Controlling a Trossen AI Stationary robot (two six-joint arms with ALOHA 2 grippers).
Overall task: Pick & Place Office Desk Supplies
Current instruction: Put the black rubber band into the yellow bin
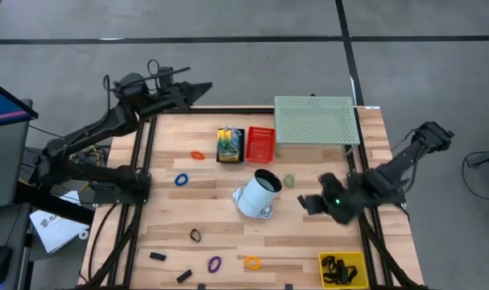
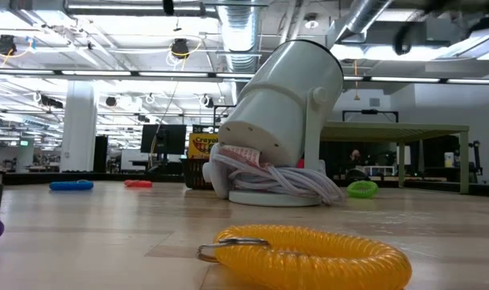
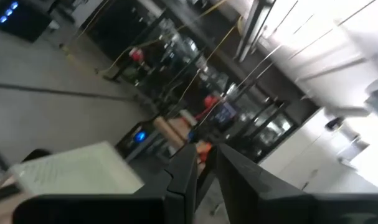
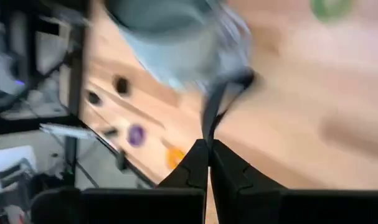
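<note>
Hovering right end effector [image 1: 307, 203] clenched on a thin black strap-like item | green rubber band [image 1: 290, 180] just beside

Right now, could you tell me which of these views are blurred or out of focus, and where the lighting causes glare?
Right wrist view: motion-smeared, the white lamp and table streaked. Left wrist view: blurred too, with washed-out brightness toward one corner. Low view: the near yellow coil ring looks soft, and ceiling lights glare behind the lamp. High view: evenly lit and sharp, faint shadows under the green perforated tray.
</note>
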